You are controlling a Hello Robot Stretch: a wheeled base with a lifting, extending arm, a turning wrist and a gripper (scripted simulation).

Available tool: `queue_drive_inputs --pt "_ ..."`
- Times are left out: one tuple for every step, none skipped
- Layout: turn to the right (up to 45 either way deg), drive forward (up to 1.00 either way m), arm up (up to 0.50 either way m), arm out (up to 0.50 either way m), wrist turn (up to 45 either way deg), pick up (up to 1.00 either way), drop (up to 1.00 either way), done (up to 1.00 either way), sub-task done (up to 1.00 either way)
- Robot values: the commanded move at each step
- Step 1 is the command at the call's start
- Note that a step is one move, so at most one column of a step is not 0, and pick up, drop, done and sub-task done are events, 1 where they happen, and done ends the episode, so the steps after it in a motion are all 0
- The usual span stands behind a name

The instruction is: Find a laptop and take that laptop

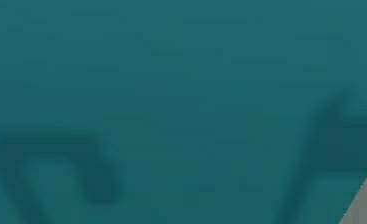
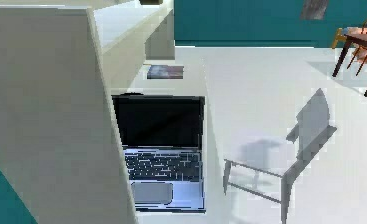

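An open laptop lies on a pale desk top in the arm side view's lower middle. Its black screen faces up the picture. Below the screen sit a dark keyboard and a grey touchpad. A tall cream panel stands right against the laptop's left edge.
A teal wall stands close ahead in the forward view. Just right of the desk is a grey chair. A flat magazine-like thing lies farther up the desk. At the far right stands a wooden chair, with pale floor between.
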Motion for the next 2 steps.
queue_drive_inputs --pt "0.0 0.00 0.50 0.00 0.0 0.00 0.00 0.00 0.00" --pt "0.0 0.00 0.38 0.00 0.0 0.00 0.00 0.00 0.00"
